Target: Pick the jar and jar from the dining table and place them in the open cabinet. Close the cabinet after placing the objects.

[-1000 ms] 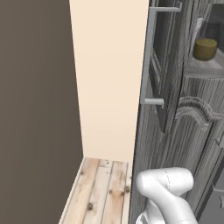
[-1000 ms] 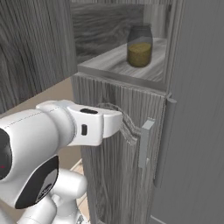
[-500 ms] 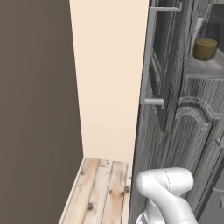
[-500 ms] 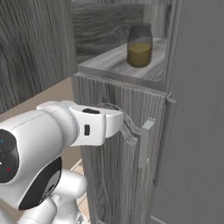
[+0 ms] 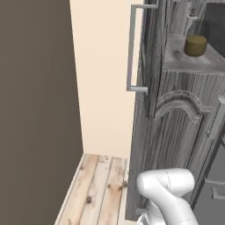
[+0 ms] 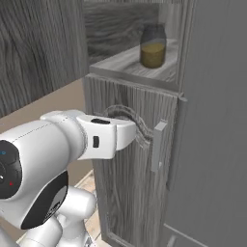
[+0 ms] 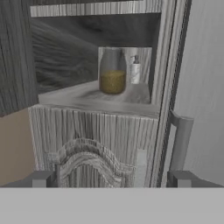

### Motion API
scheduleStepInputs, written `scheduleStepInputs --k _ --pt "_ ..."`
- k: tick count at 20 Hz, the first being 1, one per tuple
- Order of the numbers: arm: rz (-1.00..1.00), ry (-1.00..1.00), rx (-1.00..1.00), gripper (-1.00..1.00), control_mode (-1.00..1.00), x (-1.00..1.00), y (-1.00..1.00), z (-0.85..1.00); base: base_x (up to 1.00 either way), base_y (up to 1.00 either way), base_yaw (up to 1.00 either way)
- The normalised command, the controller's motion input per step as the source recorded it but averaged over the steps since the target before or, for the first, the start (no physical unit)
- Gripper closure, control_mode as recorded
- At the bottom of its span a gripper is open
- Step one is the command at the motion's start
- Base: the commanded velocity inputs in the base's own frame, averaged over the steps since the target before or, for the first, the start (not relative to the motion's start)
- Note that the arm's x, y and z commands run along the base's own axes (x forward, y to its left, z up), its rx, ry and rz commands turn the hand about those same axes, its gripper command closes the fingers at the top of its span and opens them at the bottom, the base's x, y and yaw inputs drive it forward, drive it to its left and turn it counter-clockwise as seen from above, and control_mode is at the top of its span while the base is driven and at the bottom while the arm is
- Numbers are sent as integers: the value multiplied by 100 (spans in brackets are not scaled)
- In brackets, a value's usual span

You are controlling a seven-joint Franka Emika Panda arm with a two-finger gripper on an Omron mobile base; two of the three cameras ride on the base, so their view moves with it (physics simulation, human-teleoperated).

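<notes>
The cabinet (image 5: pixel 176 132) stands open, its upper door (image 5: pixel 147 61) swung out with a long silver bar handle (image 5: pixel 130 48). On its shelf (image 7: pixel 78 98) stands one jar (image 7: pixel 113 72) with olive-yellow filling, upright, which also shows in the base views (image 6: pixel 153 46) (image 5: pixel 195 45). A small pale bottle-like piece (image 7: pixel 134 72) stands behind it. My gripper (image 7: pixel 111 180) is open and holds nothing. It faces the arched lower door (image 7: pixel 92 144), below the jar and apart from it. The dining table is out of view.
A shut grey door (image 6: pixel 217 120) with a short handle (image 6: pixel 158 144) flanks the shelf on the right. A beige wall (image 5: pixel 103 79) and a dark wall (image 5: pixel 35 110) stand to the left. Below lies plank floor (image 5: pixel 99 189). My white arm (image 6: pixel 72 144) reaches toward the lower door.
The cabinet, door handle and jar sit a little further left in the left base view, so the camera has shifted slightly. My base has moved. The jaws stay open.
</notes>
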Motion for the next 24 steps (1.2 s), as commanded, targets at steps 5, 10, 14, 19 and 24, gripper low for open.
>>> scheduleStepInputs --k 5,10,14,19,24 --pt "0 0 0 -100 100 0 0 0 -89 -19 1" --pt "0 0 0 -100 100 0 0 0 -99 -26 0" --pt "0 0 0 -100 100 0 0 0 -45 -62 -21" --pt "0 0 0 -100 100 0 0 0 -2 -77 -55" --pt "0 0 0 -100 100 0 0 0 14 -47 -76"
